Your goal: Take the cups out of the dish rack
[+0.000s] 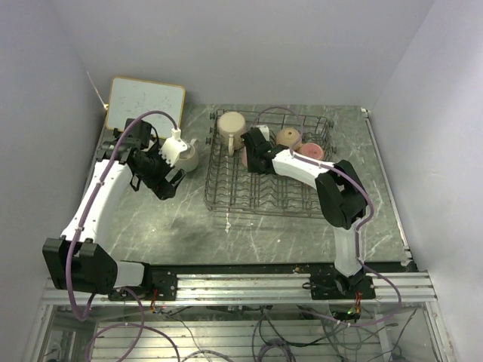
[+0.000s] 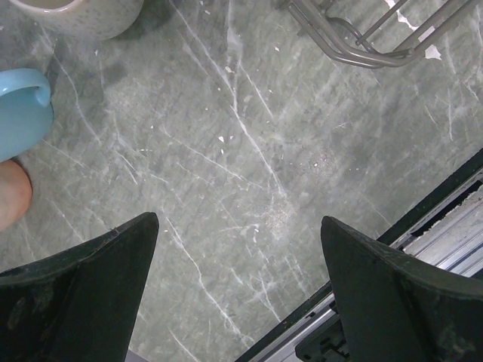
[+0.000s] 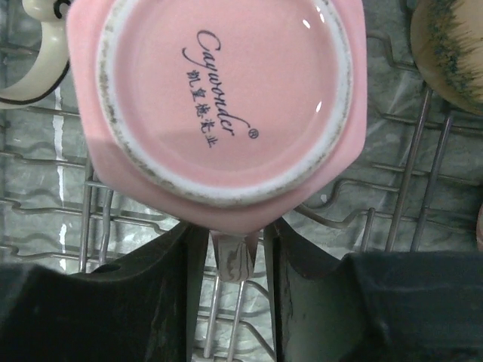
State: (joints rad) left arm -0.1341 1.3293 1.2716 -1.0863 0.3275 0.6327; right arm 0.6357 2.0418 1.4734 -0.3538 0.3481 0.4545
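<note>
1. Right jaws clamp the handle of the upturned pale pink ceramic mug (image 3: 226, 98), seated in the dark wire dish rack (image 1: 264, 192).
2. Next, judged: lift straight off the tines (image 3: 423, 151).
3. Left jaws stand apart over the grey marbled tabletop (image 2: 249, 136).

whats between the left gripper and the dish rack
Only bare tabletop lies between the left gripper and the dish rack corner, as the left wrist view shows.

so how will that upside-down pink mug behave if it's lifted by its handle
Probably rigid and fragile: the pink mug looks like glazed ceramic. Its glossy base suggests it's slippery. Held only by the handle in the right hand, it may swing or tilt when lifted.
</note>
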